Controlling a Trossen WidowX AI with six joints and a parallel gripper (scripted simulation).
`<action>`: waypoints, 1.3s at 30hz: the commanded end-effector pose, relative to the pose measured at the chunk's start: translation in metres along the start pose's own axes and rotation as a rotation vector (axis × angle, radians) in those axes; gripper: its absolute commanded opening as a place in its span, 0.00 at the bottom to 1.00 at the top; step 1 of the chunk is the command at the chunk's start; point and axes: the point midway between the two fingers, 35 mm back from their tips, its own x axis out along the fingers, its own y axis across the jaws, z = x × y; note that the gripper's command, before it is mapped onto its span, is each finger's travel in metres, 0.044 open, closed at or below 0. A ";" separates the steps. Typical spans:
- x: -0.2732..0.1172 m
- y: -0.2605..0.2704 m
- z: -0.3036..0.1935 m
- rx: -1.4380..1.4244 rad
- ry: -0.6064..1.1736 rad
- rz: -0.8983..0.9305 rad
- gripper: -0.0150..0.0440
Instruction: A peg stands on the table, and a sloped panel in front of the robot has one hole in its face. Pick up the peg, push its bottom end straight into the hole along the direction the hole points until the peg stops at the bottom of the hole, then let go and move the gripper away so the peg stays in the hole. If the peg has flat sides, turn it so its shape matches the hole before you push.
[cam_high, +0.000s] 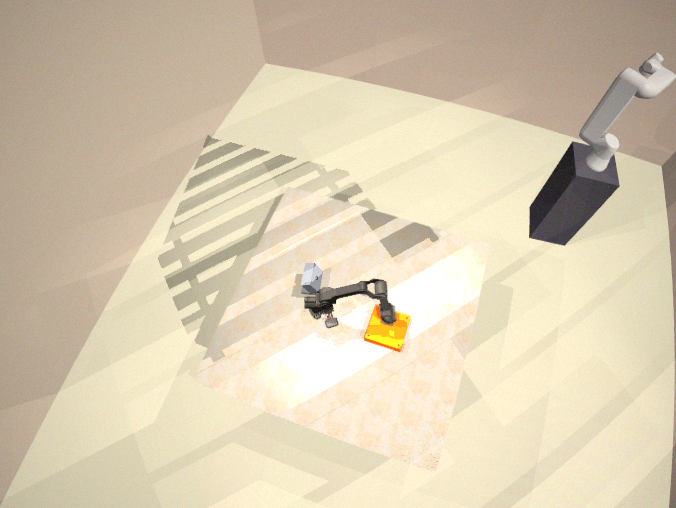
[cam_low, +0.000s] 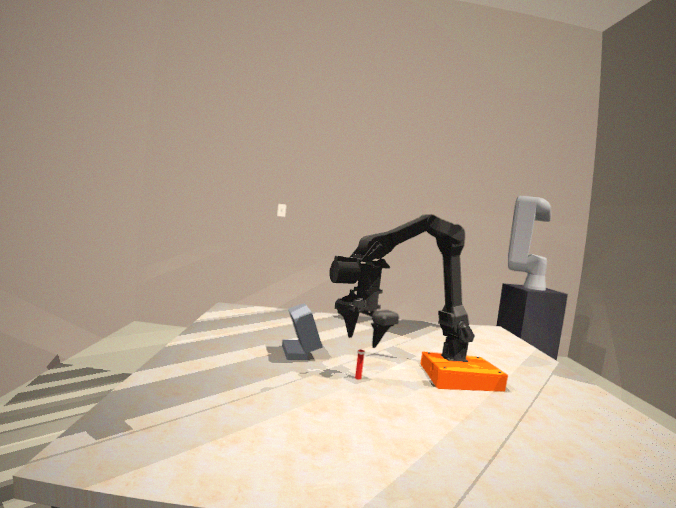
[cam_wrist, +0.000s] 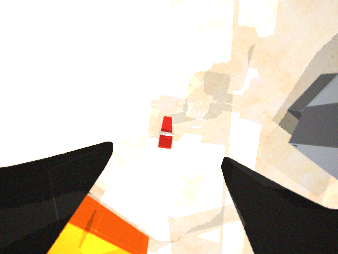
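While the pincer (cam_low: 364, 334) hangs with its fingers spread wide and nothing between them, the red peg (cam_low: 359, 364) stands upright on the bench (cam_low: 306, 453) just below it, near the middle of the exterior frame. Both dark fingertips (cam_low: 378, 333) point down and stay apart from the peg's top. From the wrist view the peg (cam_wrist: 166, 133) sits slightly left of centre, above the gap between the two black fingers that fill the lower corners; a pale band crosses its middle. At the right edge of that frame lies part of the grey panel (cam_wrist: 320, 130), and orange shows at the lower left, the base (cam_wrist: 107, 230). In the exterior view the panel (cam_low: 303, 332) leans on its small foot to the left of the peg, well apart from it, and the base (cam_low: 464, 372) sits to the right, carrying the arm (cam_low: 450, 273) that bends up and over toward the centre. Seen from the top, the panel (cam_high: 311, 277) lies just upper left of the pincer (cam_high: 322, 312), and the peg is too small to make out clearly. The panel's hole cannot be seen in any view.
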 end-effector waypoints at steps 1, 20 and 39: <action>0.001 0.003 0.001 0.007 0.005 0.009 1.00; 0.031 0.003 0.003 0.007 0.005 0.009 1.00; 0.061 0.003 0.001 0.007 0.005 0.009 1.00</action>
